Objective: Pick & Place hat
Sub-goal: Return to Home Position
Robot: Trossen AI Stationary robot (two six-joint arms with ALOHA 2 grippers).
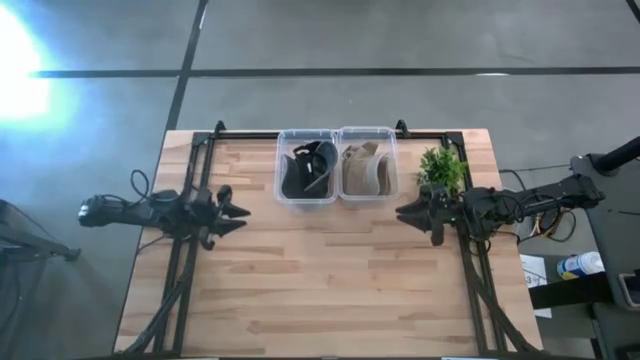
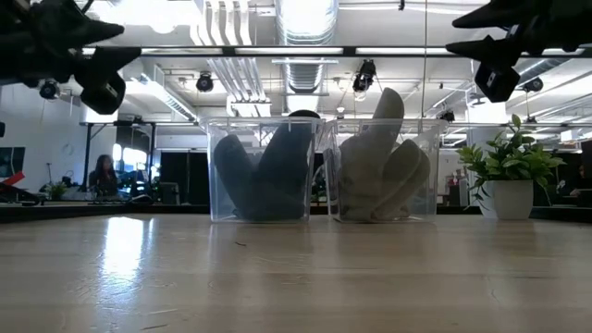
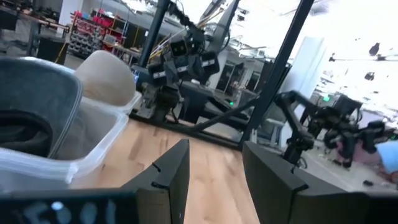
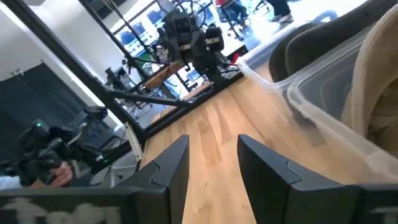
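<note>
Two clear plastic bins stand side by side at the table's far middle. The left bin point(image 1: 306, 167) holds dark hats point(image 2: 264, 176); the right bin point(image 1: 367, 166) holds beige hats point(image 2: 379, 166). My left gripper point(image 1: 240, 213) hovers above the table to the left of the bins, open and empty, its fingers point(image 3: 214, 180) pointing right. My right gripper point(image 1: 403, 212) hovers to the right of the bins, open and empty, pointing left point(image 4: 211, 168). Both sit high in the low view.
A small potted plant point(image 1: 442, 168) in a white pot stands at the far right, close behind my right gripper. Black frame rails point(image 1: 185, 260) run along the table's left, right and far sides. Bare wood point(image 1: 320, 280) spreads across the near half.
</note>
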